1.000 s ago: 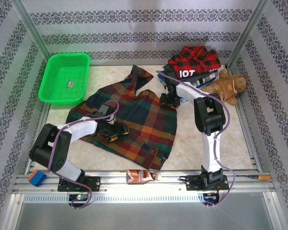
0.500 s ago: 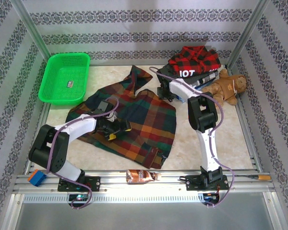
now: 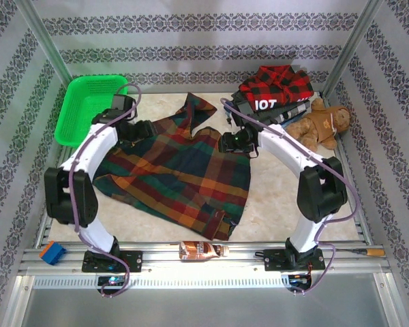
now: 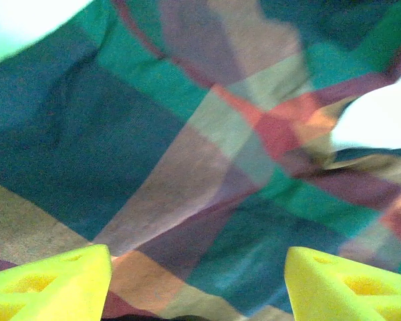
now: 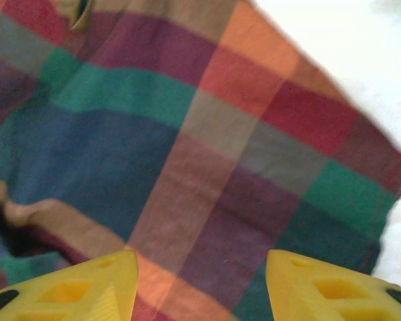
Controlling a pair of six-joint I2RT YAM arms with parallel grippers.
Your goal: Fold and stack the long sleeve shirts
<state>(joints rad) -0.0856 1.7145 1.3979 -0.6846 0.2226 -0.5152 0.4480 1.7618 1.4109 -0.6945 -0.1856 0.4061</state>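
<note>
One soft plaid shirt (image 3: 184, 170) spread wide, wrinkled; square woven checks.

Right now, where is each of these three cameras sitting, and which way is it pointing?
Top external: fixed above and behind the arms, looking down at the table; both arms show, with the left gripper and right gripper over the plaid shirt.
Left wrist: on the left arm's wrist, looking closely down at plaid cloth; its yellow fingertips stand apart at the bottom.
Right wrist: on the right arm's wrist, looking down at the shirt's edge and pale table; its yellow fingertips stand apart too.
Shared: all three see the plaid shirt.
</note>
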